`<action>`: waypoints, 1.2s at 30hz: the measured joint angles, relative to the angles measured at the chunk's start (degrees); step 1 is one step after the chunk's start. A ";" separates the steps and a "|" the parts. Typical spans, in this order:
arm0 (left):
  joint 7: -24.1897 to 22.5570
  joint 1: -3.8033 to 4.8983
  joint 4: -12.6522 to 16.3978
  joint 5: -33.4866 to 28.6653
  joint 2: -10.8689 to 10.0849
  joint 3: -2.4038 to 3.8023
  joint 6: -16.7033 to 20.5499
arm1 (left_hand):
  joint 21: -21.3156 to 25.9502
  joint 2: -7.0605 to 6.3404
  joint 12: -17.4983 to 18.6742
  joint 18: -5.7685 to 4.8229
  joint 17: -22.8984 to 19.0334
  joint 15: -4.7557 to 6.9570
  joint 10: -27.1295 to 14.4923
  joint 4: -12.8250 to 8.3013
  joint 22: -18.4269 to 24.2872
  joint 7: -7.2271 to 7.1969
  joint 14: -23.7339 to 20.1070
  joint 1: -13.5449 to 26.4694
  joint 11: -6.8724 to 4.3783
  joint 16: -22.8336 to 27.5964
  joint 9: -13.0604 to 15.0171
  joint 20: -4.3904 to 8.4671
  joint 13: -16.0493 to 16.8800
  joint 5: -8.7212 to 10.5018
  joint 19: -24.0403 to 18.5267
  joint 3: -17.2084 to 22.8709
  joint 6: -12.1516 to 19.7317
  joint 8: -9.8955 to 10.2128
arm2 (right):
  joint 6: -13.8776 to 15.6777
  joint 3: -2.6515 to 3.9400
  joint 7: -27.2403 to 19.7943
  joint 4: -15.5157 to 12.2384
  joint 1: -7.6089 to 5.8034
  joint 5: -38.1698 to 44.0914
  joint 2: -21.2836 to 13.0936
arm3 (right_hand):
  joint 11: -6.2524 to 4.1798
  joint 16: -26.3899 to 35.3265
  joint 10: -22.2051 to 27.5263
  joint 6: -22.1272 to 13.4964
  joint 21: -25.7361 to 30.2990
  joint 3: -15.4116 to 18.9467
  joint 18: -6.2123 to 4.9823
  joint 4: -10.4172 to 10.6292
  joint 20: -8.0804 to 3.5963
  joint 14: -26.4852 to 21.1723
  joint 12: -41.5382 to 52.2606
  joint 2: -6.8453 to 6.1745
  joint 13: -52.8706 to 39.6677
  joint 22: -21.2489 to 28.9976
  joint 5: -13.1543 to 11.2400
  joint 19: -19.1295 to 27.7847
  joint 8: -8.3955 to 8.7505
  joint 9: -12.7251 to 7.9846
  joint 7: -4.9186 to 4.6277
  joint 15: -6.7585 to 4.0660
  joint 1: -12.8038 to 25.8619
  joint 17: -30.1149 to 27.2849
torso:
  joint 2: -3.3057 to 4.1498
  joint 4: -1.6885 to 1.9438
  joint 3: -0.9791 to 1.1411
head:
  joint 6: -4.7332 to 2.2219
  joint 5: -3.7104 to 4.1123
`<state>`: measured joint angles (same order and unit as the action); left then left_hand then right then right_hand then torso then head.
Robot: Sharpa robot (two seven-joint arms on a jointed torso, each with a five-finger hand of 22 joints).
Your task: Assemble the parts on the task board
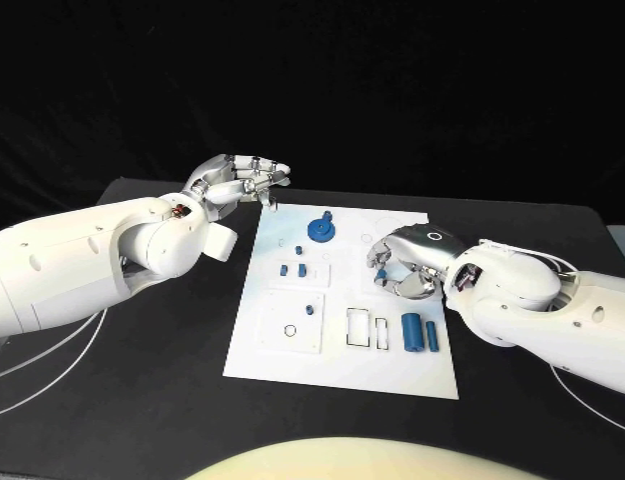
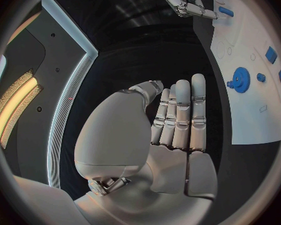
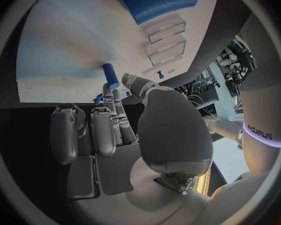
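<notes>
The small blue peg [image 3: 110,75] looks light, stiff and smooth, so it could slip; a pinch across its sides seems best. The right hand [image 1: 403,262] has its open fingertips around it, not yet gripping, over the task board [image 1: 399,372] (near the middle slots); the left hand [image 1: 236,180] hovers at the board's far left corner, fingers loosely apart, holding nothing.
</notes>
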<state>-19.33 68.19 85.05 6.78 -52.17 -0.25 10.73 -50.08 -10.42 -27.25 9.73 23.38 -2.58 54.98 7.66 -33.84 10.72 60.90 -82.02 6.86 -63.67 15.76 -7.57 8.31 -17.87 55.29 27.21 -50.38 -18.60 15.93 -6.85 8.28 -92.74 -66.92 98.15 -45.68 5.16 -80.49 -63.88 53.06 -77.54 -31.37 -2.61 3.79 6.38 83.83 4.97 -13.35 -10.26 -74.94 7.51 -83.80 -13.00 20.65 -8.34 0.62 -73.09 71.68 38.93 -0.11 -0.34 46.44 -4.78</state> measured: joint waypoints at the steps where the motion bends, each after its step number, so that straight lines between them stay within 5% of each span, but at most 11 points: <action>1: 0.00 0.00 0.00 0.00 -0.01 0.00 0.00 | 0.00 0.00 0.00 0.00 0.00 0.00 0.00 0.00 0.00 0.00 0.00 0.00 0.00 0.00 0.00 0.00 0.05 0.00 0.00 0.00 0.00 0.00 | -0.17 -0.01 -0.01 0.16 0.05 -0.01 0.12 | -0.05 0.00 -0.40 0.27 -0.07 -0.04 0.00 0.00 0.00 0.00 0.23 0.24 0.01 0.00 0.00 0.00 0.00 0.02 0.19 0.00 -0.24 0.00 | 0.00 0.00 -0.02 | 0.03 -0.01; 27: 0.24 0.00 -0.05 0.00 -0.11 -0.01 -0.13 | 0.11 0.00 -0.21 0.00 -0.05 0.00 0.00 0.00 0.06 0.00 0.00 0.00 0.00 0.00 0.00 0.00 0.05 0.00 0.00 0.00 0.00 0.00 | -1.03 -0.11 0.18 2.02 0.26 0.68 0.56 | -0.66 0.00 -3.19 3.75 -2.06 -2.95 0.00 -0.70 0.00 0.22 0.51 2.25 0.92 0.02 -0.21 0.00 -1.39 0.88 0.25 -0.23 -2.22 0.23 | -0.06 -0.08 0.03 | 0.10 0.13; 36: 0.31 0.01 -0.05 0.00 -0.10 -0.02 -0.17 | 0.23 0.00 -0.21 0.00 -0.04 0.00 0.00 0.00 0.05 0.00 0.00 0.00 0.00 0.00 0.00 0.00 0.09 0.00 0.00 0.00 0.00 0.00 | -0.37 -0.11 0.16 1.91 0.27 0.73 0.62 | -1.17 0.00 -6.17 6.41 -3.84 -3.97 -0.01 -1.43 -0.85 0.10 1.58 3.47 0.51 0.03 -2.01 -0.22 -2.99 1.81 1.29 -1.17 -2.07 0.38 | -0.05 -0.05 0.04 | 0.17 0.26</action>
<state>-19.01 68.20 85.00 6.78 -52.27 -0.26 10.55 -49.86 -10.42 -27.46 9.73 23.34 -2.58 54.98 7.67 -33.79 10.72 60.90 -82.02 6.86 -63.67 15.76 -7.57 8.40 -17.86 55.29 27.21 -50.37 -18.60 15.55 -6.96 8.43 -90.83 -66.65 98.88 -45.06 3.99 -80.49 -70.06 59.48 -81.37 -35.34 -2.62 2.36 5.53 83.93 6.55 -9.88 -9.75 -74.91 5.50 -84.01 -15.99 22.46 -7.05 -0.55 -75.16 72.06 38.88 -0.16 -0.30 46.61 -4.52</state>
